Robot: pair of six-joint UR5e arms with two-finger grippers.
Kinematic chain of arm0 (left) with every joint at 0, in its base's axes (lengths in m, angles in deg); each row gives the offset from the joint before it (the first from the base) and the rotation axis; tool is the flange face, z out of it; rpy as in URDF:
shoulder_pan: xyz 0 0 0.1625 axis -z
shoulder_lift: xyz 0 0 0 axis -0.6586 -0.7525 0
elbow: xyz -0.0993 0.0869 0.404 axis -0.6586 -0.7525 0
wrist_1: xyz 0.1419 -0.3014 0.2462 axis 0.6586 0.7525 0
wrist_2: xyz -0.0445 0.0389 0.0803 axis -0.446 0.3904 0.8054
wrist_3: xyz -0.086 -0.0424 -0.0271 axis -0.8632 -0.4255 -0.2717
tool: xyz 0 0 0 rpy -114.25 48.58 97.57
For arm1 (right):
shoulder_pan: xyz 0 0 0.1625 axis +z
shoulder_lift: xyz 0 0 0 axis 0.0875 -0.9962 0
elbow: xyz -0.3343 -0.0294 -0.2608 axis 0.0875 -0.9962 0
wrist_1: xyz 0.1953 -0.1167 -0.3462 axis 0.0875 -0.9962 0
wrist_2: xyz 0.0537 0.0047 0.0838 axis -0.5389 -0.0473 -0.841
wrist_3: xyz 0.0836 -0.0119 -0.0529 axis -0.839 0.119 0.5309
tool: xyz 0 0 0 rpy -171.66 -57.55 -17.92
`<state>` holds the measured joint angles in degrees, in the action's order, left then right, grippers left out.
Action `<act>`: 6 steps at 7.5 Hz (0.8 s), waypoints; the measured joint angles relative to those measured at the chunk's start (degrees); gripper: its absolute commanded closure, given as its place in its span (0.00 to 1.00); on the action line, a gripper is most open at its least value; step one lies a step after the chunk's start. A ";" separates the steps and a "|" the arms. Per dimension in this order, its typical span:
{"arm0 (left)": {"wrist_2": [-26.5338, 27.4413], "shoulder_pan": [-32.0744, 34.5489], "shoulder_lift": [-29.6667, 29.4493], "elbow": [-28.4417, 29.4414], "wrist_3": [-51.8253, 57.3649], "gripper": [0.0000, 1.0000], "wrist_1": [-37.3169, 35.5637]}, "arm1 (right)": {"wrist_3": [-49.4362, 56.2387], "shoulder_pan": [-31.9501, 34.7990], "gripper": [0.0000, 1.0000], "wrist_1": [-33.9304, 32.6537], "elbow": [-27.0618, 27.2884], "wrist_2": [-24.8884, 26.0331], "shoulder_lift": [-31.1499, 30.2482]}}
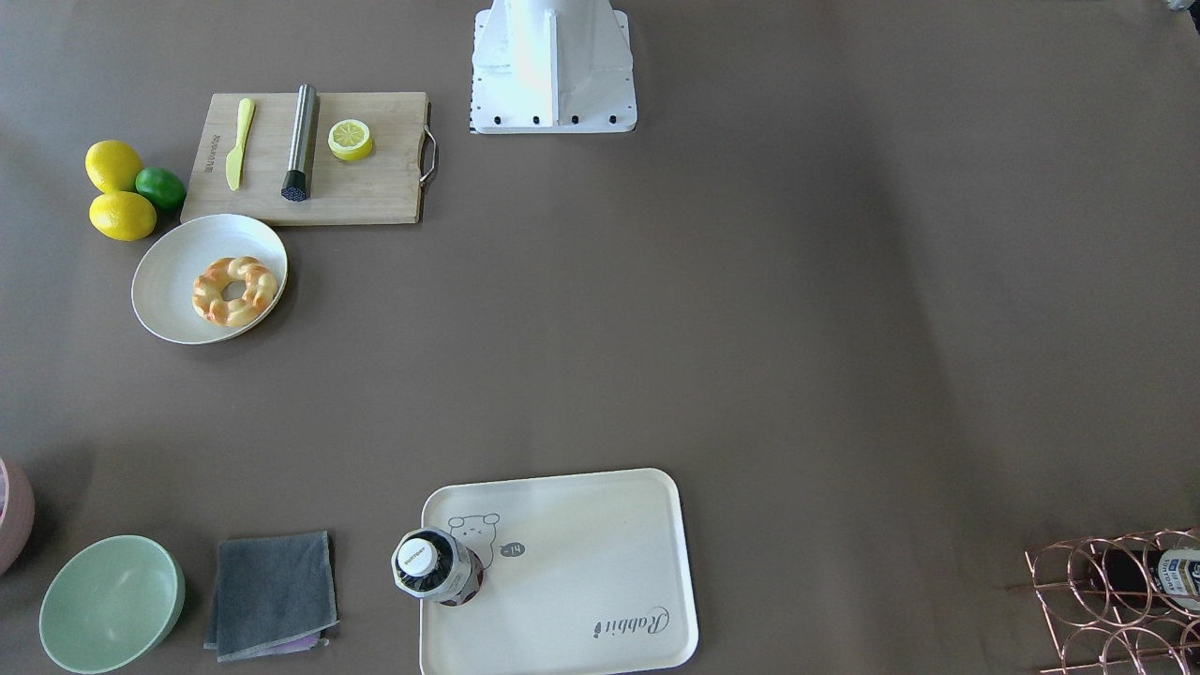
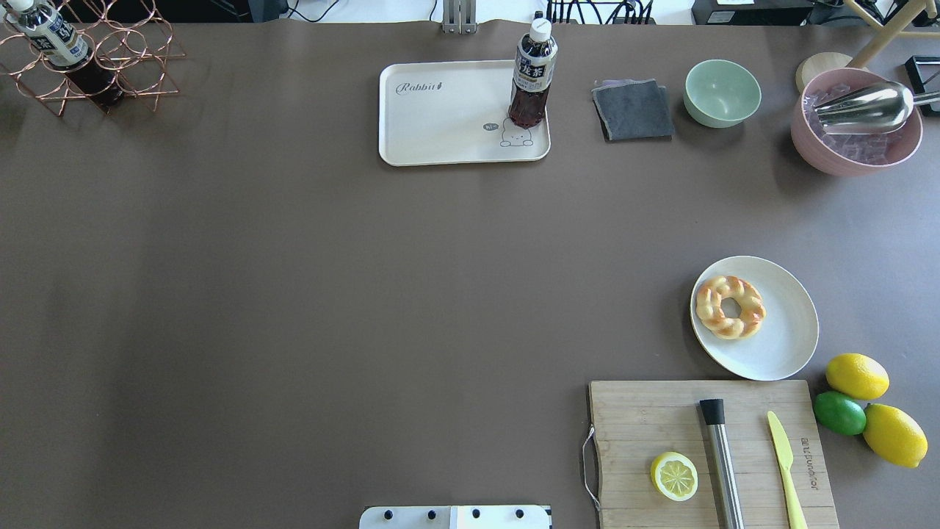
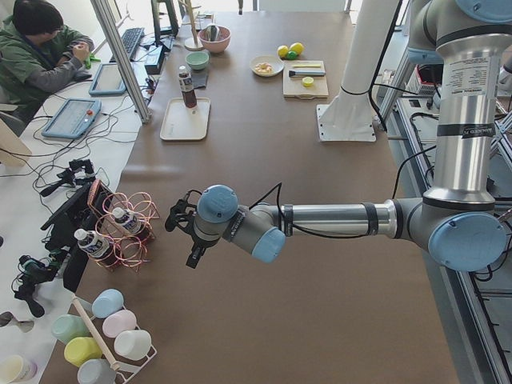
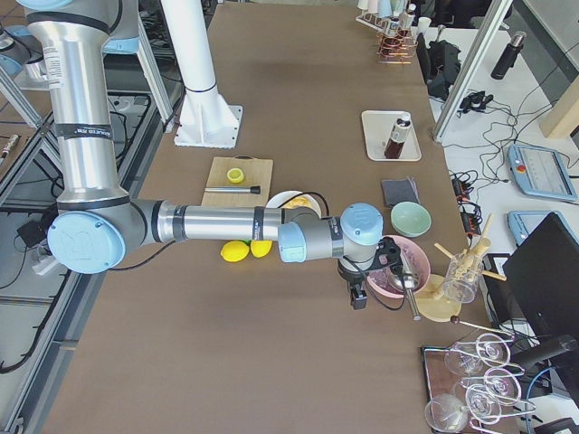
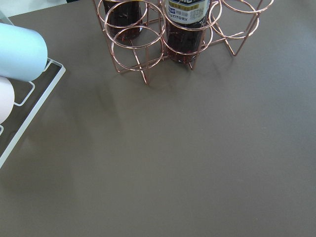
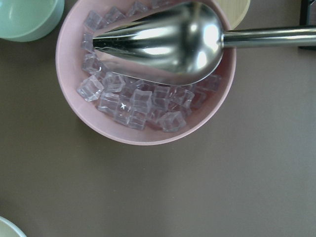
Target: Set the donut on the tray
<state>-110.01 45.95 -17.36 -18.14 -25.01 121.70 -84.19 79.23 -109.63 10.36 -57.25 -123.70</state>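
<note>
1. The overhead and front-facing views are softly and evenly lit. In the overhead view the matte brown table (image 2: 294, 294) has a dimmer patch at lower left.
2. The white metal robot base (image 1: 553, 75), top centre, is washed out.
3. The round white plate (image 2: 786, 345) throws a soft shadow leftward, and the pale yellow ring-shaped donut with orange-brown glaze (image 2: 730, 306) is crisp.
4. The polished steel scoop (image 6: 163, 44) carries bright glare, and the clear ice cubes (image 6: 140, 101) are sharp.
5. The side views are bright. The grey aluminium post (image 3: 122, 60) leans, showing wide-angle distortion.

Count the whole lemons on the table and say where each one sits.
2. The first lemon lies between the white plate and the lime; the second lemon lies on the lime's other side. None seems hidden.
</note>
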 measured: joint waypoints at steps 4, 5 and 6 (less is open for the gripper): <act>-0.02 -0.39 0.04 -0.16 -0.10 0.00 0.11 | -28.80 -17.36 0.01 11.70 9.18 7.03 -5.75; 0.00 -0.40 0.01 -0.27 -0.11 0.00 0.12 | -35.90 -21.13 0.02 19.97 9.40 8.37 -8.74; 0.01 -0.44 -0.06 -0.34 -0.27 0.00 0.16 | -40.46 -24.03 0.04 26.14 9.41 9.31 -11.34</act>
<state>-110.00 45.51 -17.42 -18.47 -25.28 121.86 -124.65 55.20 -83.49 19.77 -47.95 -135.04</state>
